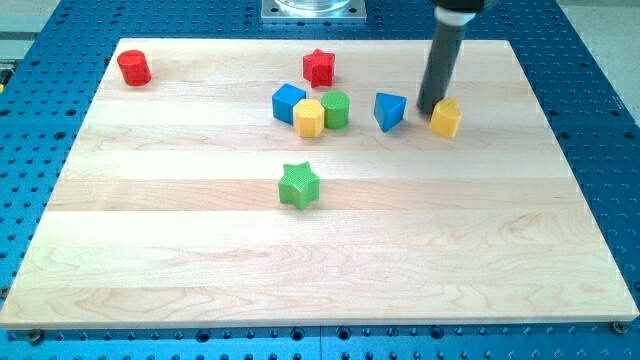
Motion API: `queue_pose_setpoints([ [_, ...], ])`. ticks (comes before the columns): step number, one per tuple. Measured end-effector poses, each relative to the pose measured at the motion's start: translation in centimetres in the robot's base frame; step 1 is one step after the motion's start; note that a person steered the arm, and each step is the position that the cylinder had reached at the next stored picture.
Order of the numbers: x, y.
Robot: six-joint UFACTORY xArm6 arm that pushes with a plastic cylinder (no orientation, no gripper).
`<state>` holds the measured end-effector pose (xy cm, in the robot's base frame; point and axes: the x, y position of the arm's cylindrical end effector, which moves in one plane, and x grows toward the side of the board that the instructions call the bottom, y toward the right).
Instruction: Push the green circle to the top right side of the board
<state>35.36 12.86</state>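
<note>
The green circle (336, 110) sits in the upper middle of the wooden board (200, 260), touching a yellow hexagon (309, 117) on its left. A blue cube (288, 103) is just left of the hexagon. My tip (431, 109) stands at the view's upper right, well to the right of the green circle. It is between a blue triangle block (389, 111) on its left and a yellow block (446, 118), which it touches or nearly touches on its right.
A red star (319, 67) lies above the green circle. A green star (298, 185) lies near the board's middle. A red cylinder (134, 68) stands at the top left corner. A blue perforated table (40, 150) surrounds the board.
</note>
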Motion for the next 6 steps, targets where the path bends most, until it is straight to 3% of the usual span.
queue_pose_setpoints([
  [1, -5.1, -8.8],
  [3, -9.6, -11.1],
  [6, 3.7, -14.1],
])
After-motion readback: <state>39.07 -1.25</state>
